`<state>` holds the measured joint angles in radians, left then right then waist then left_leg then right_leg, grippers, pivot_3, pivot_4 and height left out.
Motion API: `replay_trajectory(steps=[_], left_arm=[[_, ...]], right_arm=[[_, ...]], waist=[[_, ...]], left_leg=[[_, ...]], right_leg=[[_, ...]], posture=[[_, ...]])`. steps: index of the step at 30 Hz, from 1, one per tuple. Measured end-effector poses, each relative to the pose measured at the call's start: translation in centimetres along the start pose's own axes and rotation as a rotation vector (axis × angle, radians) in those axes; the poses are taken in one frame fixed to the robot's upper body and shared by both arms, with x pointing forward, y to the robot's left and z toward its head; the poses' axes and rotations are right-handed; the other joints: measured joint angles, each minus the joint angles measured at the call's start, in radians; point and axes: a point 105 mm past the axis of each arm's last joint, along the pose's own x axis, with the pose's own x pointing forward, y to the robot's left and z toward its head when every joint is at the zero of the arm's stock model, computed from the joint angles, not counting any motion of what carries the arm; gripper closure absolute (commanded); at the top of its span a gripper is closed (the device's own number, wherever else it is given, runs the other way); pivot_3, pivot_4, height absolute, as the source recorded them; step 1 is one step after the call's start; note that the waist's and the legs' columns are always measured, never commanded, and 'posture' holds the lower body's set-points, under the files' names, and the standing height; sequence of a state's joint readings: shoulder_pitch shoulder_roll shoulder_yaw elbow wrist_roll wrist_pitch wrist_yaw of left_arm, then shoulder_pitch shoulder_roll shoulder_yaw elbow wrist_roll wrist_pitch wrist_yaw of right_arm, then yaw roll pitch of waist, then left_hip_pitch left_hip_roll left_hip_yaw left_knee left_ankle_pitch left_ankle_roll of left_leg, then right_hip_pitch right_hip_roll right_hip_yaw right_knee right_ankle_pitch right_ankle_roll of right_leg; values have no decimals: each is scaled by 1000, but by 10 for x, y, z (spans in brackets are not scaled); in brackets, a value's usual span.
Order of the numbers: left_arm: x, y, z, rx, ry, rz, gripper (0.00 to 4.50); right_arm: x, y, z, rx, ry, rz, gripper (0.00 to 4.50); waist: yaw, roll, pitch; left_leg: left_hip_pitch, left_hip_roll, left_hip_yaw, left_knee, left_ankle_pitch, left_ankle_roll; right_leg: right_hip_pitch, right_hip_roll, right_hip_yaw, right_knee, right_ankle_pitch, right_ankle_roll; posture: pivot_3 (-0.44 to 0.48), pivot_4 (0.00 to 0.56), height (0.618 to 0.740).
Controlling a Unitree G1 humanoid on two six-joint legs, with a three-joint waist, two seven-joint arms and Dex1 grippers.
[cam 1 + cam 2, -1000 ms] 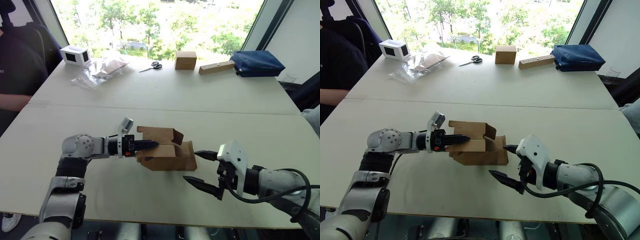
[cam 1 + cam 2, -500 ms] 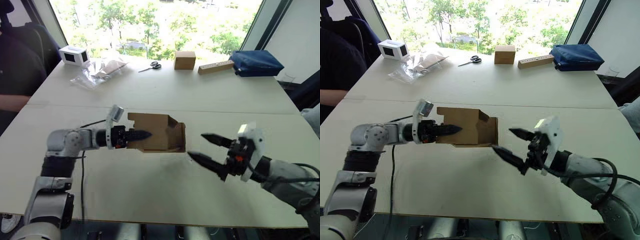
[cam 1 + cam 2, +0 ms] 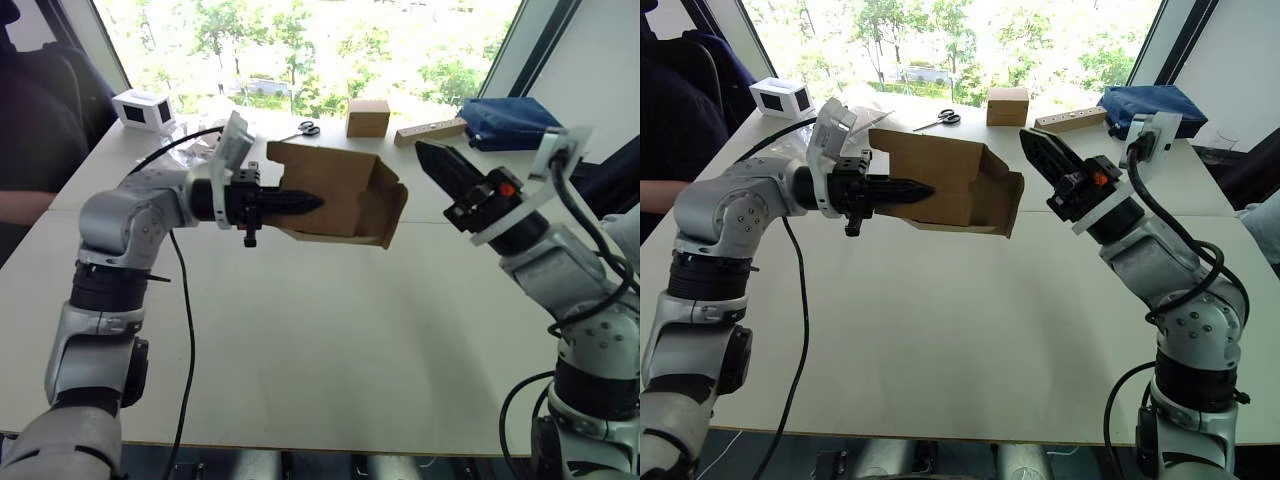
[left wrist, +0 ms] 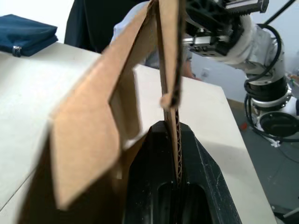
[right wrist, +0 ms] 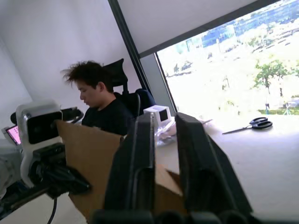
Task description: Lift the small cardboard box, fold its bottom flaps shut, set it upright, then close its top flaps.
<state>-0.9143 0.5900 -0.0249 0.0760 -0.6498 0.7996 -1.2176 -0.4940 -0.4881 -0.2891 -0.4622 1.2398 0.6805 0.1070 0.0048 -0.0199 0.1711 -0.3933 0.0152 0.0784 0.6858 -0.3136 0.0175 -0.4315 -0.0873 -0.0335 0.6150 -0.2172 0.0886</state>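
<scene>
The table (image 3: 330, 330) lies well below the small cardboard box (image 3: 940, 185), which hangs in the air on its side, 1 wall pinched between the closed fingers of the left gripper (image 3: 902, 189). Its open end faces the right gripper (image 3: 1038, 152), whose 2 fingers stand close together with a narrow gap, holding nothing, just beside the loose flaps (image 3: 392, 208). For a clean fold, press those flaps inward squarely while the left grip holds steady. The box seems empty, though its inside is shadowed.
</scene>
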Motion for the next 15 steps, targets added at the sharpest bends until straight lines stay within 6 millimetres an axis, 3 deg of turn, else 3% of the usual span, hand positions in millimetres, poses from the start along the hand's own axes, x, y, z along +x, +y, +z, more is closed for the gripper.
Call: replay_trajectory(steps=[5,15], left_arm=[[3,-1,2,10,-13,-7,4500],[9,1,10,28,-42,4,4500]], right_arm=[[3,0,1,21,-13,7,4461],[0,13,-21,52,76,56,4461]], waist=[[1,0,0],[-1,0,0]], left_leg=[[0,0,0,0,0,-1],[0,0,0,0,1,-1]], right_leg=[[0,0,0,1,0,0],[0,0,0,1,0,0]], posture=[[0,150,740],[0,150,740]])
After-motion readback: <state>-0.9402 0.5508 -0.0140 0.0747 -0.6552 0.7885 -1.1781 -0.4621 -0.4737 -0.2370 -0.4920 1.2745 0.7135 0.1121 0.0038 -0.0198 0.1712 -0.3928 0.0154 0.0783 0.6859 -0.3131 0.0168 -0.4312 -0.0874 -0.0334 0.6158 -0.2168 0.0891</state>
